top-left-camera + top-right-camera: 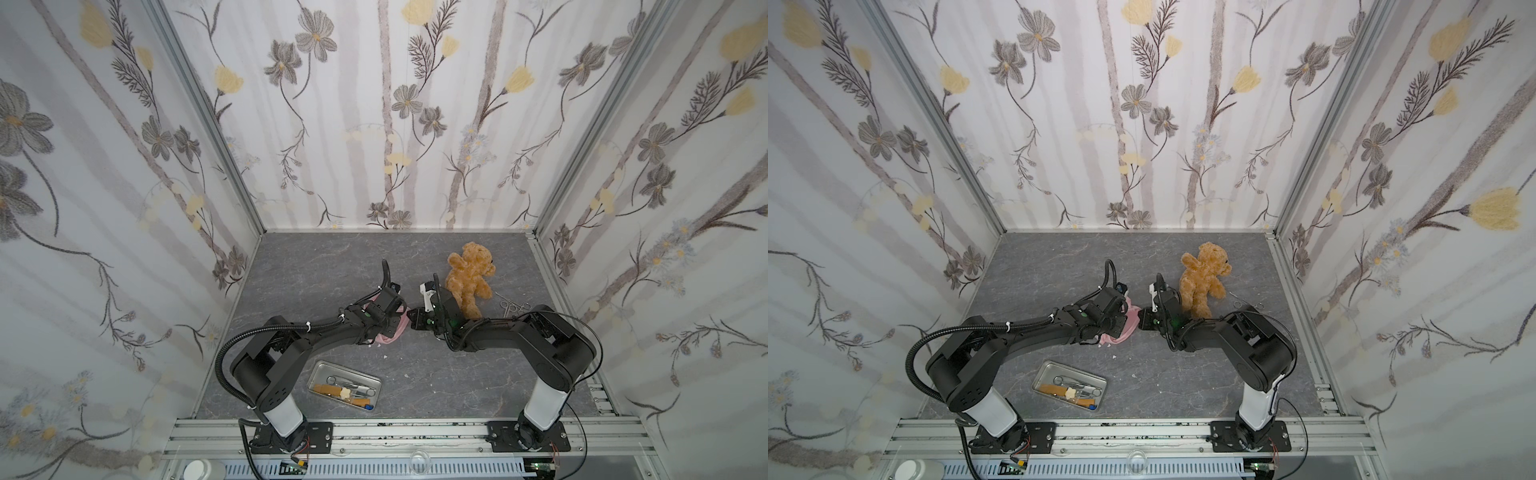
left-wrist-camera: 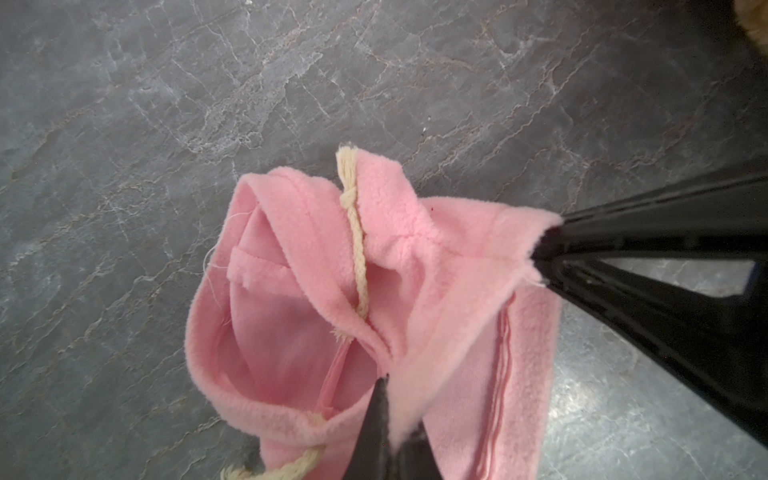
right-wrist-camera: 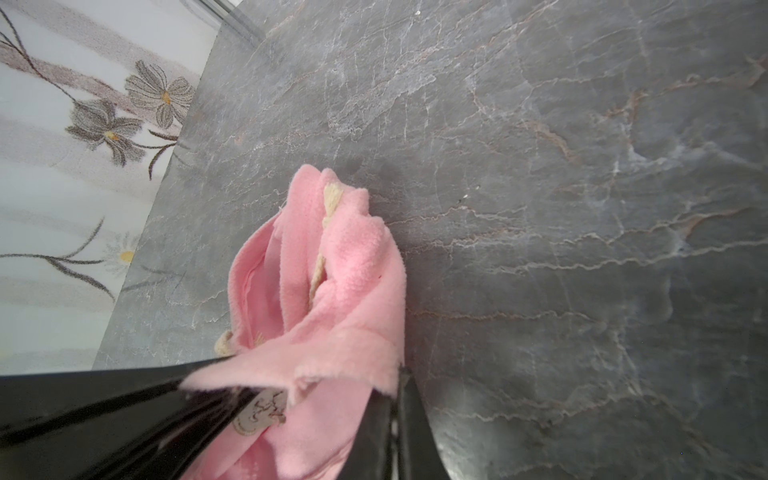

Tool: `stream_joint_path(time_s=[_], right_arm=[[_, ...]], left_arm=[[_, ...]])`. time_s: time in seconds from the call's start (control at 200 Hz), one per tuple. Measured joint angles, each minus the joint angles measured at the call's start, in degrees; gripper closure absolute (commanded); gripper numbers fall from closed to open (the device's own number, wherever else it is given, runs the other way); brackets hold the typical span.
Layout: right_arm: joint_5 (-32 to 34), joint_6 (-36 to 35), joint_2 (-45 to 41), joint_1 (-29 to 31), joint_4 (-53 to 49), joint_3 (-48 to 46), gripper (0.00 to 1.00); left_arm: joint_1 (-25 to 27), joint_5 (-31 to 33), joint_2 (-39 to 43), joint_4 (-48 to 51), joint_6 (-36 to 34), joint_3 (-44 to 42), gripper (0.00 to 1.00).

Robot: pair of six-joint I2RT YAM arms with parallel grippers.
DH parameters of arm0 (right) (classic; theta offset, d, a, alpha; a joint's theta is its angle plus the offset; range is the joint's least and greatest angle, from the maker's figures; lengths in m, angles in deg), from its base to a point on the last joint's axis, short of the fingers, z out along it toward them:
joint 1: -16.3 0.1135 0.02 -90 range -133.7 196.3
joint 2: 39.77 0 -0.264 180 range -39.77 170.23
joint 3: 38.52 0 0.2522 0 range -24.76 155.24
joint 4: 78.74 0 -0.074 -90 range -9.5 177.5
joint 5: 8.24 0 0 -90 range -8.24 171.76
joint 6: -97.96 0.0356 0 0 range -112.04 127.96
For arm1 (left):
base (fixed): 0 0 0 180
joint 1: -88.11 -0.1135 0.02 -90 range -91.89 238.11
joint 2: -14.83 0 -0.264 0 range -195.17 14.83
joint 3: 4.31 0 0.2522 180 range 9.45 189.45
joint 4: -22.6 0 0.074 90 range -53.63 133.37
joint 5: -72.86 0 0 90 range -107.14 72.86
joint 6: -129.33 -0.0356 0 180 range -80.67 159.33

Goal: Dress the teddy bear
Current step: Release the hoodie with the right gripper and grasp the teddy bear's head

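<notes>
While the teddy bear (image 1: 469, 274) rests on the table (image 1: 332, 266) just beyond the right arm's wrist in both top views, clear of the pink shirt (image 1: 398, 331), both arms bend low and inward, wrists nearly meeting. Left wrist view: the left gripper (image 2: 384, 386) is clamped on the shirt's opening edge; the right gripper (image 2: 540, 253) pinches only a frayed hem corner, so tension could pull it free. Right wrist view: the bunched opening may collapse.

A shallow metal tray (image 1: 349, 370) sits low and left of centre in both top views, holding scissors (image 1: 333, 380), tan strips (image 1: 325, 390) and a blue-tipped piece (image 1: 368, 408). Thin metal forceps (image 1: 512, 308) lie right of centre on the grey marbled tabletop (image 1: 324, 266). Floral wallpaper (image 1: 374, 104) fills the upper frame.
</notes>
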Motion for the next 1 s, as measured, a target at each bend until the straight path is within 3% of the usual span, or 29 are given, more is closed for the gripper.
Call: stream_joint_path(time_s=[0.135, 0.19, 0.315, 0.425, 0.535, 0.999], right_arm=[[-0.1, -1.5, -7.2, -1.3, -2.0, -2.3, 0.34], [0.1, -2.3, -11.8, -1.7, -4.0, -3.2, 0.16], [2.6, -5.9, -24.6, -3.6, -10.6, -4.7, 0.02], [6.1, -7.3, -32.7, -9.9, -13.7, -6.3, 0.01], [8.7, -8.2, -32.9, -16.3, -16.8, -5.2, 0.03], [7.8, -13.7, -2.4, -21.2, -22.7, 20.7, 0.15]], left_arm=[[-1.4, -0.6, -0.5, 0.1, 0.9, 0.7, 1.00], [-2.2, -1.2, -0.8, 0.1, 1.5, 1.4, 1.00], [-3.5, -2.6, -1.2, -0.1, 3.0, 2.6, 1.00], [-3.8, -4.0, -1.4, -0.4, 3.7, 3.2, 1.00], [-4.1, -5.2, -1.4, -0.8, 4.2, 3.5, 1.00], [-4.3, -7.3, 1.1, -1.3, 5.3, 2.4, 1.00]])
